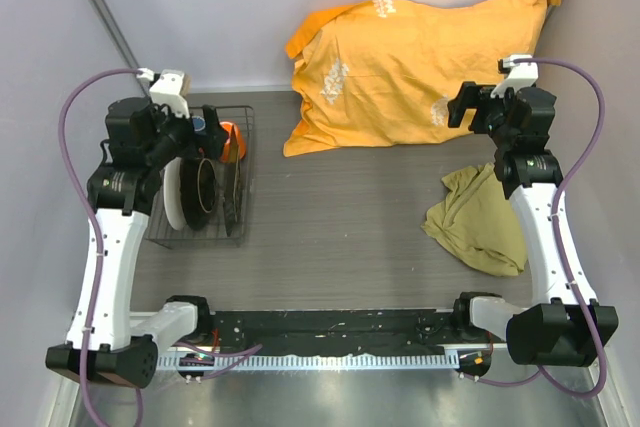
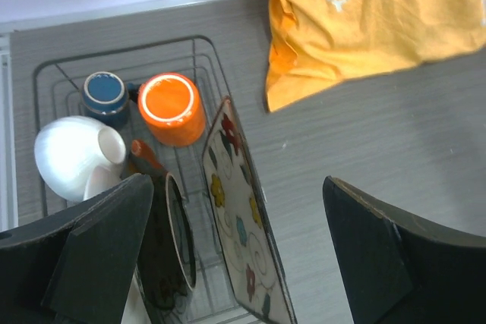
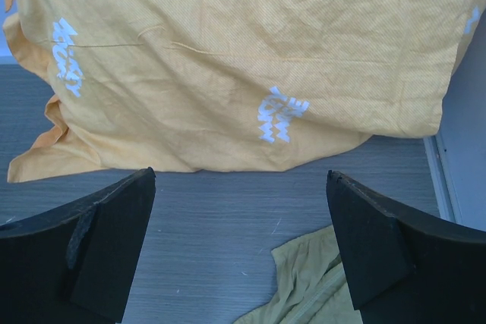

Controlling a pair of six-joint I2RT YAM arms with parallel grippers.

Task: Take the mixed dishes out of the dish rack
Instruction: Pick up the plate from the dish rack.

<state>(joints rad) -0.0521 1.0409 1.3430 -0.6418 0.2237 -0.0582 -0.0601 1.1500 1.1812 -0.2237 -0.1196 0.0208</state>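
1. By the bench's [image 2: 380, 149] left edge, the dish rack [image 1: 200, 235] is carrying white bowl [image 2: 72, 153], blue cup [image 2: 105, 95], orange mug [image 2: 168, 108], round plate [image 2: 171, 256], square plate [image 2: 239, 225].
2. Left pincer [image 2: 234, 181] is hanging above, spread apart.
3. Right pincer [image 3: 239, 174] is gaping over the orange cloth's front edge.

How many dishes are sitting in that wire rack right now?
5. In the rack: small blue cup and orange mug at the far end, white bowl on the left side, dark-rimmed plate and flowered square plate on edge nearer. Others may be hidden.
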